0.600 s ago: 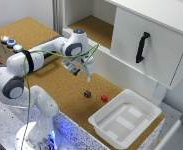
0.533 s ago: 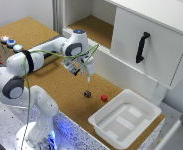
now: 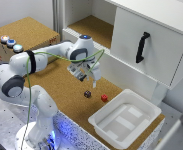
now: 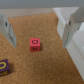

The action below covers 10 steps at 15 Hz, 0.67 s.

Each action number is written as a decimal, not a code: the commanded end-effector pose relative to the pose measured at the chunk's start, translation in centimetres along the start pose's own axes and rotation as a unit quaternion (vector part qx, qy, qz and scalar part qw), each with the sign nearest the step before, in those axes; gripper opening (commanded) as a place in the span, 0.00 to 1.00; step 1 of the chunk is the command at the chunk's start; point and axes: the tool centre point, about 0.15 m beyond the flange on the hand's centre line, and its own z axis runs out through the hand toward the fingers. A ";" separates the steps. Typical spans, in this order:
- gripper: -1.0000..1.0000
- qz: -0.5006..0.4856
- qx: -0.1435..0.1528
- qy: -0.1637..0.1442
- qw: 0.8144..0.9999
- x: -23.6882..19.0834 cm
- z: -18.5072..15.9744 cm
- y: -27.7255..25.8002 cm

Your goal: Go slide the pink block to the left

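**Me:** On the cork board sits the pink block (image 3: 104, 98), a tiny cube with flat sides and sharp corners. It rests close to the middle of the board. My wrist camera shows it too (image 4: 35, 45), with a dark letter printed on its top face.

**Helper:** What is around it?

**Me:** Just beside it, on the exterior view's left, is a dark cube (image 3: 87, 94) of the same small size. They are near each other but not touching. In my wrist camera the dark cube (image 4: 3, 67) looks purple with a yellow mark on it. The cork board (image 3: 56, 85) under both is brown and speckled, a bit rough looking.

**Helper:** And the hand?

**Me:** My gripper (image 3: 86, 76) hangs above the board, up behind the two cubes and not touching them. Its two pale fingers (image 4: 6, 31) stand wide apart with nothing between them, so the hand is open. The pink block shows in the gap between them, lower down.

**Helper:** Anything else close by?

**Me:** A white tray (image 3: 104, 123) sits on the exterior view's right of the pink block. It is smooth plastic, shaped like a box with rounded corners. Behind it is a white cabinet (image 3: 156, 55) with a black curved handle (image 3: 142, 47). A green cable (image 3: 56, 53) runs along my arm.
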 end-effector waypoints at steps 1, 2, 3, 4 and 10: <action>1.00 -0.002 0.029 -0.019 0.999 1.3 4.2 1.7; 1.00 -0.002 0.030 -0.021 0.999 1.6 4.7 1.8; 0.00 -0.003 0.031 -0.022 0.999 1.8 5.1 1.9; 0.00 -0.003 0.031 -0.023 0.999 2.2 5.4 2.1; 0.00 -0.001 0.048 -0.018 0.999 4.9 6.7 2.6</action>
